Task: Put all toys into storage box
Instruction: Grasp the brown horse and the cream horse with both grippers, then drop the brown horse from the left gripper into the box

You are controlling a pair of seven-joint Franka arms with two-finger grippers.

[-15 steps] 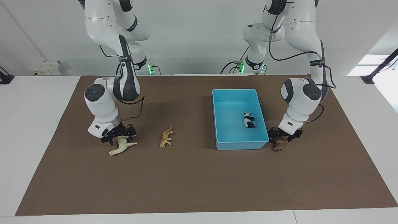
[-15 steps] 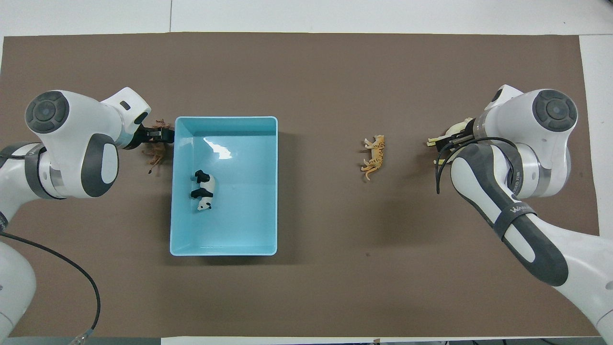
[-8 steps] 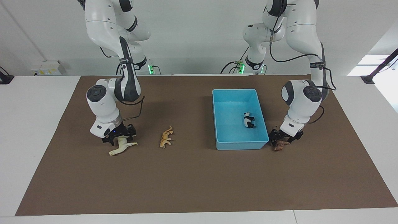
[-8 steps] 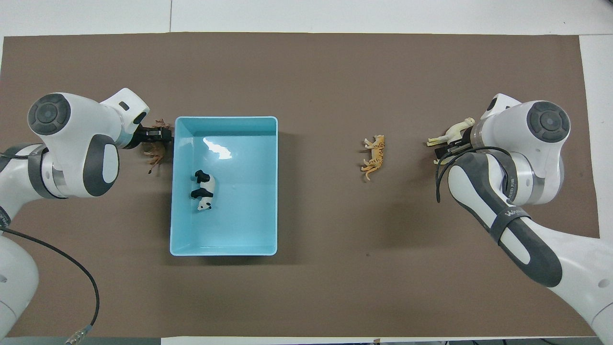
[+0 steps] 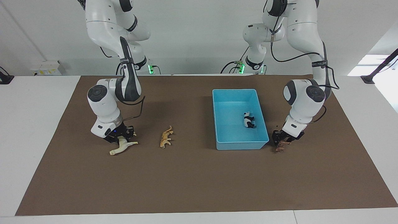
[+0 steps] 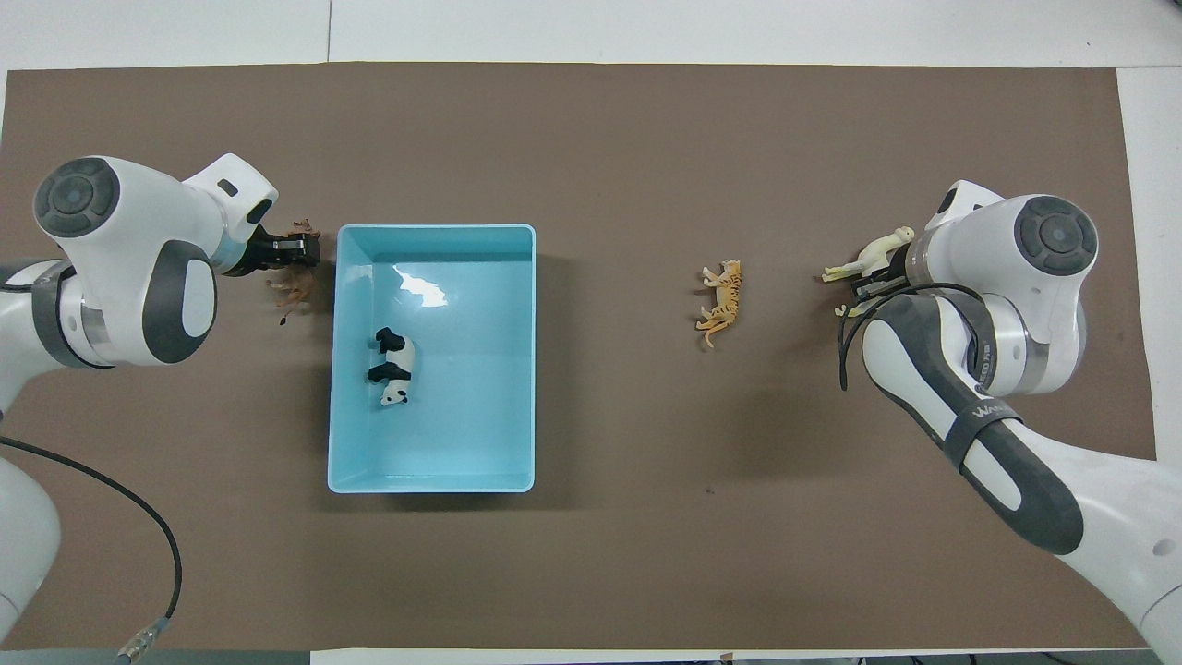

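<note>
The light blue storage box lies toward the left arm's end, with the black-and-white panda on its side inside. The brown lion lies on the mat beside the box's corner farthest from the robots. My left gripper is down at the lion. The cream-white horse lies toward the right arm's end, with my right gripper down on its body. The orange spotted cat lies on its side between the horse and the box.
A brown mat covers the table. The arms' black cables hang near the robots' edge.
Both grippers have settled lower onto their toys. The left gripper shifted slightly away from the box and the lion shifted a little with it. The horse, cat and panda have not moved.
</note>
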